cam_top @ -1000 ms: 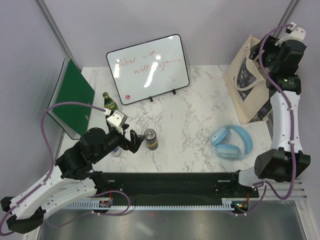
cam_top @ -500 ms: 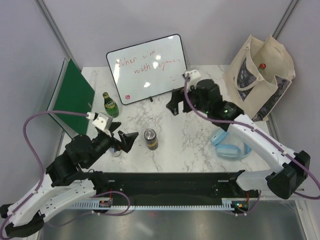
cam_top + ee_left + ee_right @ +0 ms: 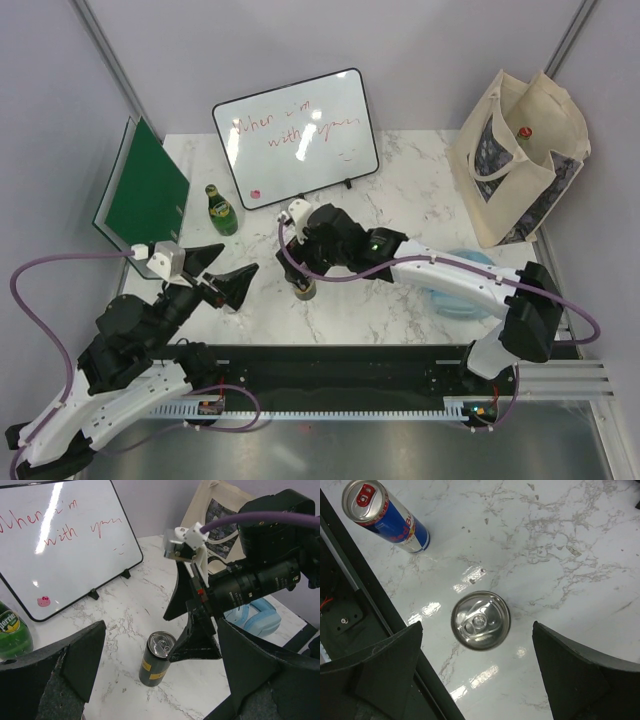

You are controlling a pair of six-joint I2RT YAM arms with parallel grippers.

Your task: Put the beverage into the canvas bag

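A dark can with yellow labels [image 3: 304, 289] [image 3: 157, 657] [image 3: 480, 620] stands upright on the marble table. My right gripper [image 3: 303, 274] [image 3: 477, 630] [image 3: 182, 625] slants down toward it, open, one finger on each side and clear of the can. The left gripper [image 3: 240, 258] [image 3: 161, 630] is open and empty to the can's left, pointing at it from a distance. The canvas bag [image 3: 520, 170] [image 3: 220, 510] stands open at the far right, a red-capped item [image 3: 523, 131] inside. A green bottle [image 3: 220, 210] [image 3: 10, 630] and a blue-silver can [image 3: 385, 517] also stand on the table.
A whiteboard [image 3: 295, 135] [image 3: 65, 535] leans at the back centre and a green folder [image 3: 145, 190] at the back left. Blue headphones [image 3: 257, 620] lie right of the can, mostly under my right arm in the top view. A black rail [image 3: 330, 360] runs along the near edge.
The right arm swung from the bag at the far right across to above the dark can, its jaws opening wide. The left gripper drew back left, away from the can.
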